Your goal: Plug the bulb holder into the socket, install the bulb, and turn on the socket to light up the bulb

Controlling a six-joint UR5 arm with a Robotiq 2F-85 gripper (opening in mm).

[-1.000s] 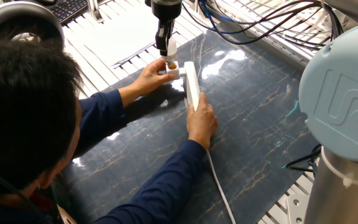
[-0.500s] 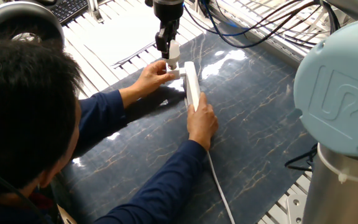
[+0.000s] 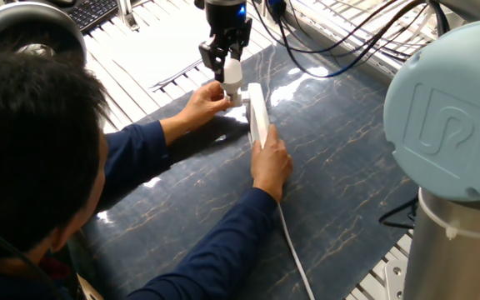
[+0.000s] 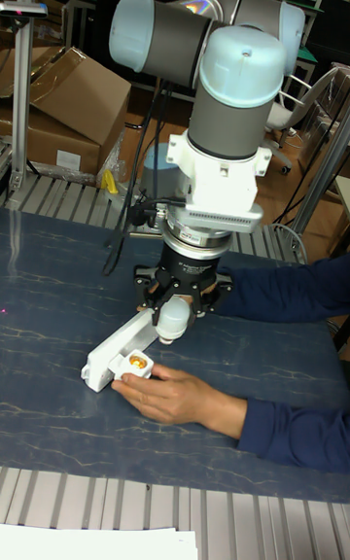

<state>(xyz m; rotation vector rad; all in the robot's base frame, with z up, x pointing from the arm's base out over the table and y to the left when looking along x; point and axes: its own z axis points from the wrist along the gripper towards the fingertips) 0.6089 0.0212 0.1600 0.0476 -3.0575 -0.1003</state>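
**A:** The gripper (image 4: 176, 312) points straight down with its fingers clamped on the bulb (image 4: 174, 318), base towards the table. The bulb hangs just above the bulb holder (image 4: 137, 363).

**B:** And the holder?

**A:** Plugged into the socket (image 3: 257, 113), which lies on the dark mat (image 3: 340, 167). Its copper opening faces up and is bare.

**B:** Who is steadying things?

**A:** A person. One hand (image 4: 180, 397) cups the holder, and in the fixed view another hand (image 3: 271, 163) presses the strip's other end.
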